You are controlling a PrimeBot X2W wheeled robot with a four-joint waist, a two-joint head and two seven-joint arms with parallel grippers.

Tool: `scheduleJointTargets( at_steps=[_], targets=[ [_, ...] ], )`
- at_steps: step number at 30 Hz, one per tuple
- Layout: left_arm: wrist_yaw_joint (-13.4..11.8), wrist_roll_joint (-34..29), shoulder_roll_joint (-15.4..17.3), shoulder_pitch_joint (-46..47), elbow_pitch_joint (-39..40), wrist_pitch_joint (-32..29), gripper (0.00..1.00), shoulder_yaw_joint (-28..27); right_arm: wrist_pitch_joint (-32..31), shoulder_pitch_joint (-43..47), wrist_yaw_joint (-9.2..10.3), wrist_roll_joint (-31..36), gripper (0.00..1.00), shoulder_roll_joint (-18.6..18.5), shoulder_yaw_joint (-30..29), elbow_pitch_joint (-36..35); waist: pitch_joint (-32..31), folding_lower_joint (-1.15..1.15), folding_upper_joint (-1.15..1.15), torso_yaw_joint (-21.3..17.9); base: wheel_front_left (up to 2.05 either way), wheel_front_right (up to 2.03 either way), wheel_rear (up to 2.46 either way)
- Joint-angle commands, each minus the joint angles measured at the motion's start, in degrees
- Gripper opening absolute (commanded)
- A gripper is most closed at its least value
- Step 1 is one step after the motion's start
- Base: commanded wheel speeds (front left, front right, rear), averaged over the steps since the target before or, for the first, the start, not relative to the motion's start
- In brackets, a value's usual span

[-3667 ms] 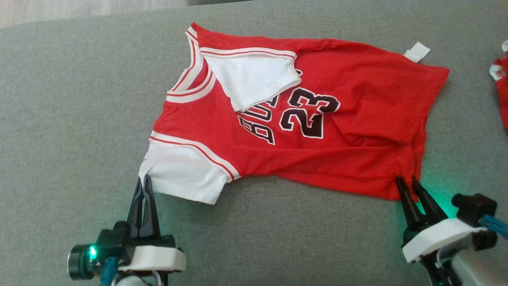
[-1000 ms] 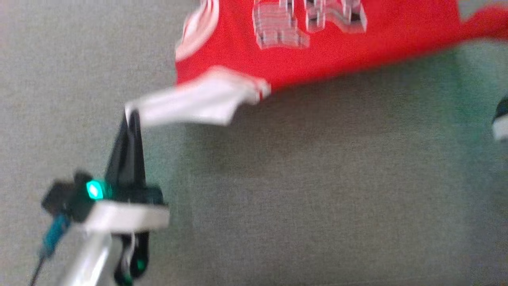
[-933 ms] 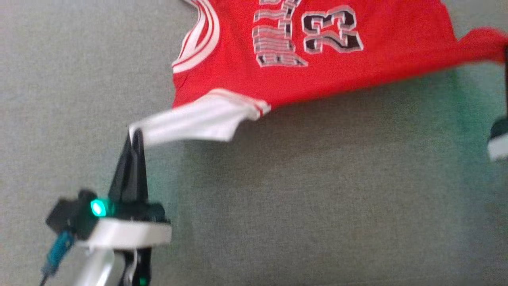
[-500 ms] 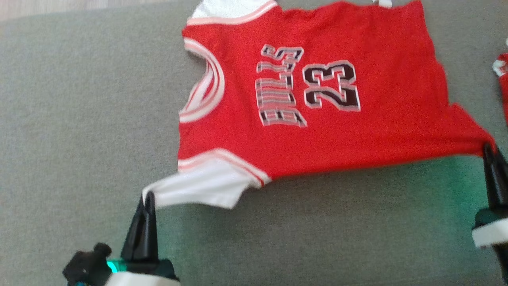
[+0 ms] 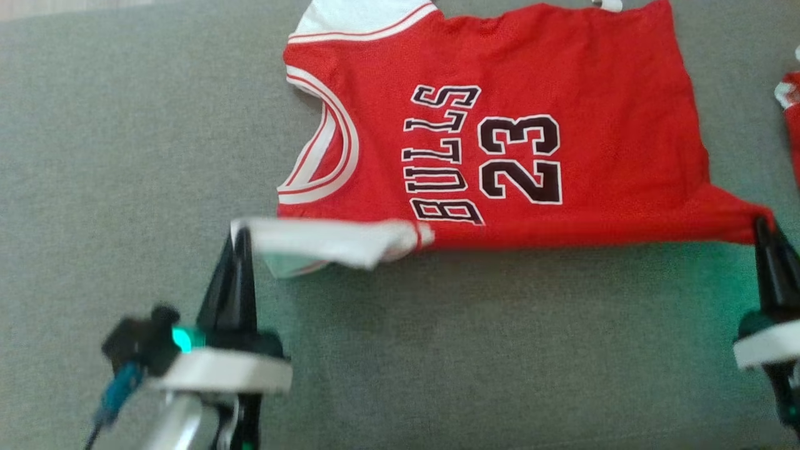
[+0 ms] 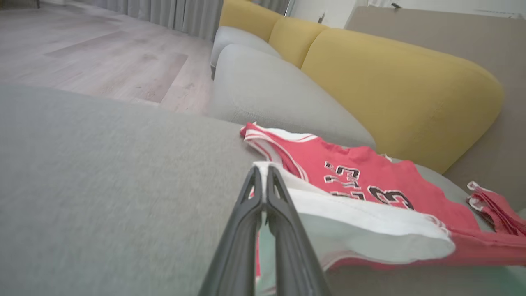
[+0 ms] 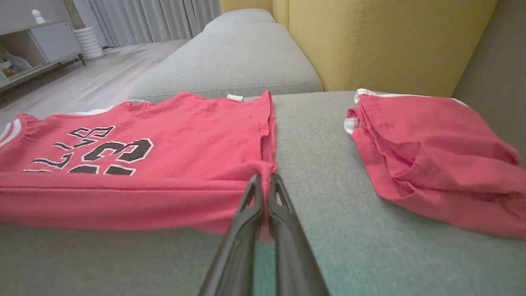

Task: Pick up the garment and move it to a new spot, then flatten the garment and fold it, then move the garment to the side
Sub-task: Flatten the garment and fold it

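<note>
- A red jersey with white sleeves lies spread over the far half of a grey seat cushion. Its neckline is toward the cushion's left edge and its hem toward the right edge.
- The black lettering — "BULLS" beside "23" — faces up and reads sideways in the head view.
- The left gripper has its two dark fingers pressed together on the tip of the near white sleeve. In the left wrist view a little pinched cloth stands out at the fingertips.
- That sleeve is raised off the cushion and drawn into a narrow band toward the jersey's body, with a loose fold drooping under it.
- The right gripper pinches the near corner of the hem, close to the cushion's right edge. Its fingers are closed tight on a small bunch of red cloth.
- Between the two grips the jersey's near side runs taut and almost straight, held a little above the cushion, with shadow beneath it. The rest of the jersey rests flat on the fabric.
- The other sleeve lies flat toward the cushion's far edge.
- A small white label sticks out of the far side seam, near the hem.
- A second red garment — bunched in folds, with white trim — lies by the cushion's right edge, apart from the jersey's hem.
- Past the far edge a yellow backrest rises, and pale wooden floor shows beyond the far left corner.
</note>
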State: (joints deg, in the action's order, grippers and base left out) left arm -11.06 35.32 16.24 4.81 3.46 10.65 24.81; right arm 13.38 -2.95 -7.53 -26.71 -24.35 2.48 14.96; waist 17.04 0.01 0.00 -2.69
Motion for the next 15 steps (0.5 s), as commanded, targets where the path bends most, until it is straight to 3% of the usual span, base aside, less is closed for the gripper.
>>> scheduleJointTargets(
  at_steps=[1,15],
  targets=[
    [0.1,-0.3,0.3,2.9,1.1,0.0,0.00,-2.0,-0.2,-1.4,0.04,0.0,0.00,-1.6,0.5,-1.0,0.8,-0.01,0.00,-0.2,0.00,0.00,0.00],
    [4.6,-5.3,-1.4,27.2,-15.6,-0.4,0.00,0.4,-0.6,-18.2,0.04,-0.7,0.00,-1.9,7.1,8.6,7.0,-0.01,0.00,-2.0,0.00,0.00,0.00]
  ],
)
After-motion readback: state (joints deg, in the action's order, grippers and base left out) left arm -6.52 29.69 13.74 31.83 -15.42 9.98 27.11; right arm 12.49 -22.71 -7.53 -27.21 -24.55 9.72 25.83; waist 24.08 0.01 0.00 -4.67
